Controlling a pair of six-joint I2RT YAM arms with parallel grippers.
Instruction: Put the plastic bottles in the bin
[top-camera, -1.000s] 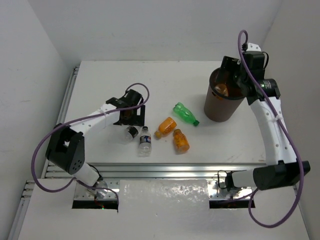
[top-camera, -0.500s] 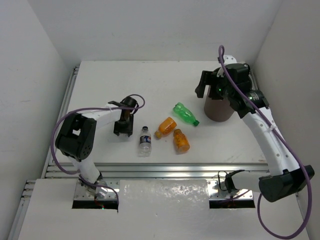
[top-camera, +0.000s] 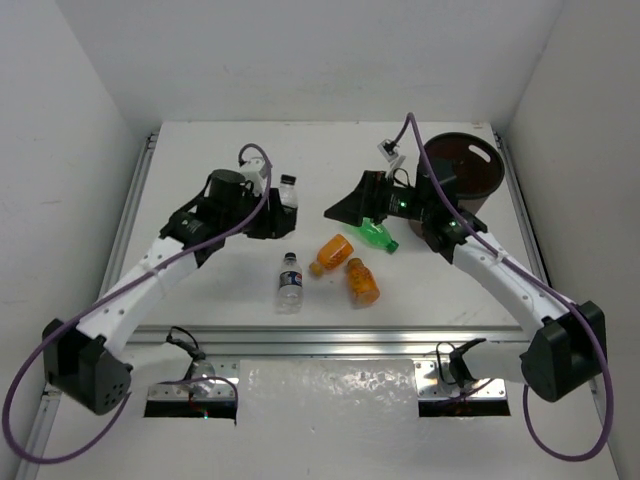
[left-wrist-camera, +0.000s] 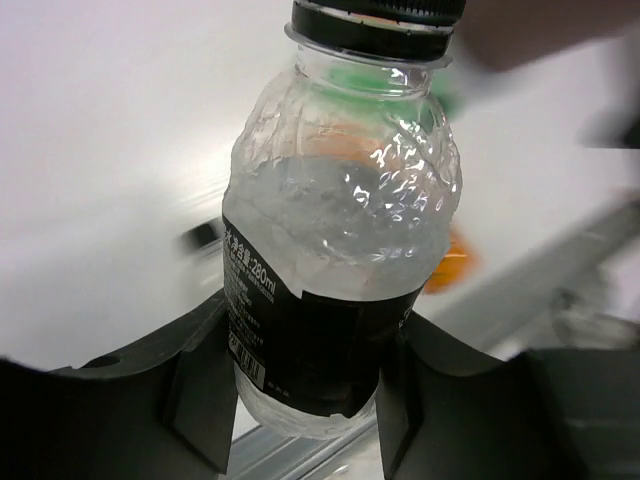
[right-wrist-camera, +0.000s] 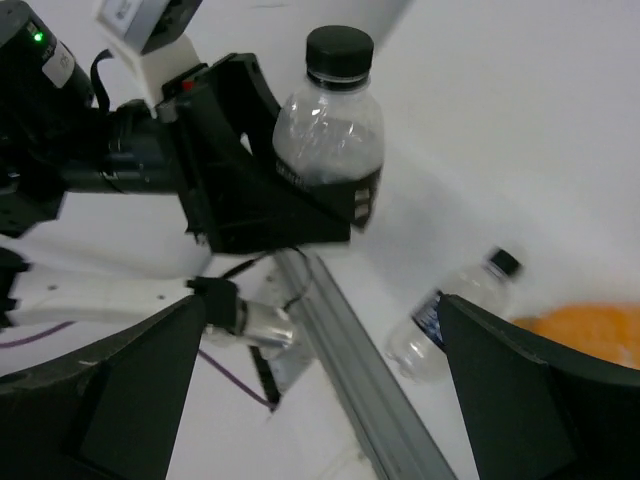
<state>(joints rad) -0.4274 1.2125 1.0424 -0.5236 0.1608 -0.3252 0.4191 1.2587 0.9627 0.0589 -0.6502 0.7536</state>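
White worktop (top-camera: 200, 150) carries one clear bottle fewer than a second ago. My left jaws, pinching it at the label, have lifted the clear bottle (left-wrist-camera: 340, 250) off the surface, well to the left of the bin (top-camera: 490, 150). It stands near upright, cap on top, long axis roughly vertical. My right jaws, spread and empty, have swung off the bin to hover by the green bottle (top-camera: 372, 231), so the bin's mouth looks free for my drop.

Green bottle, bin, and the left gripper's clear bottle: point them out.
green bottle (top-camera: 374, 234), top external view, mid-body
bin (top-camera: 476, 166), top external view, inner wall
held clear bottle (left-wrist-camera: 300, 350), left wrist view, black label
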